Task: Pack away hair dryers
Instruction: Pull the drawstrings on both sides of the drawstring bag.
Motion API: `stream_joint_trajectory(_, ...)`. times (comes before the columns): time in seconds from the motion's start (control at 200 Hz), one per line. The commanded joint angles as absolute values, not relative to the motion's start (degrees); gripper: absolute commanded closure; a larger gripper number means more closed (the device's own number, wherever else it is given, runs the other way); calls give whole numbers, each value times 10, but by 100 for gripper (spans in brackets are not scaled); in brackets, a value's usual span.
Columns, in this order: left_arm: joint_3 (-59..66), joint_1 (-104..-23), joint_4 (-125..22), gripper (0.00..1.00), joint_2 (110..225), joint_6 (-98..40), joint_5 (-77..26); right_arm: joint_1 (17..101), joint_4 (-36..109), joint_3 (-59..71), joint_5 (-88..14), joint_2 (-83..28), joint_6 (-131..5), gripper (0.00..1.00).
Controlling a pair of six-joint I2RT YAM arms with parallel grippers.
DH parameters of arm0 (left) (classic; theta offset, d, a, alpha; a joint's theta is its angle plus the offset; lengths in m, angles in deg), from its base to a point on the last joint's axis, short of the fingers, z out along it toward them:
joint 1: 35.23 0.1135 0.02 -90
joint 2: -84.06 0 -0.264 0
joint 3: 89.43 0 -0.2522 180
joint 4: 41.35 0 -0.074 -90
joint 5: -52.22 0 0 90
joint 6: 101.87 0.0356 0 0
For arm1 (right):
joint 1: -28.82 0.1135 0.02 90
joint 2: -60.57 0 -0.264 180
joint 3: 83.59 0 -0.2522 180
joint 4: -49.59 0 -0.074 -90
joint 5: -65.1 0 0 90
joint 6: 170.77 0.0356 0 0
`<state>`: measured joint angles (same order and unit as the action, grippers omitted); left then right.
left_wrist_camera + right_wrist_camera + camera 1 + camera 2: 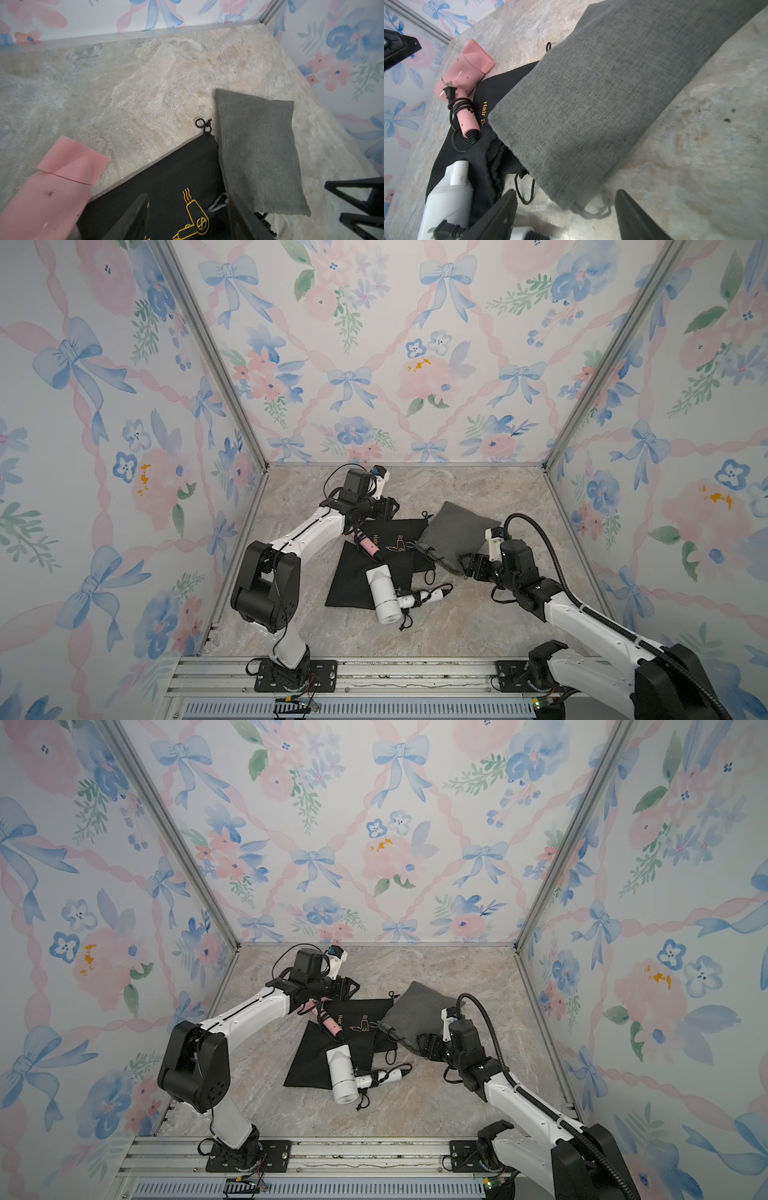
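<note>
Pink hair dryer [464,72] lies handle-on the black pouch [390,539]; white hair dryer [384,593] sits nearer the front. Both look light, hard and slick, so the cord-wrapped handle is likely the better hold. Left gripper [189,195] and right gripper [565,190] gape empty, the right at the grey pouch [453,537] mouth.

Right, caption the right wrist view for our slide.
Open right gripper near grey woven drawstring pouch; pink plastic hair dryer beyond.
</note>
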<state>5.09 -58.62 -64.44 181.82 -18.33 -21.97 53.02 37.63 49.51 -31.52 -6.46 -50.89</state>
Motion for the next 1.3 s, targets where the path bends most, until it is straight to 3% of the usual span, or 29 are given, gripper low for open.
stream_joint_trajectory(0.0, 65, -605, -649, 38, 1821, -34, -256, 544, 384, 513, -294, -39, -536, 23)
stream_joint_trajectory(0.215, 62, -659, -648, 38, 1871, 119, -302, 550, 364, 552, -281, 42, -555, 24)
stream_joint_trajectory(0.445, 58, -667, -631, 44, 1931, 172, -287, 539, 350, 588, -271, 118, -560, 24)
stream_joint_trajectory(1.295, 113, -694, -607, 47, 1923, 162, -264, 506, 374, 606, -296, 101, -544, 24)
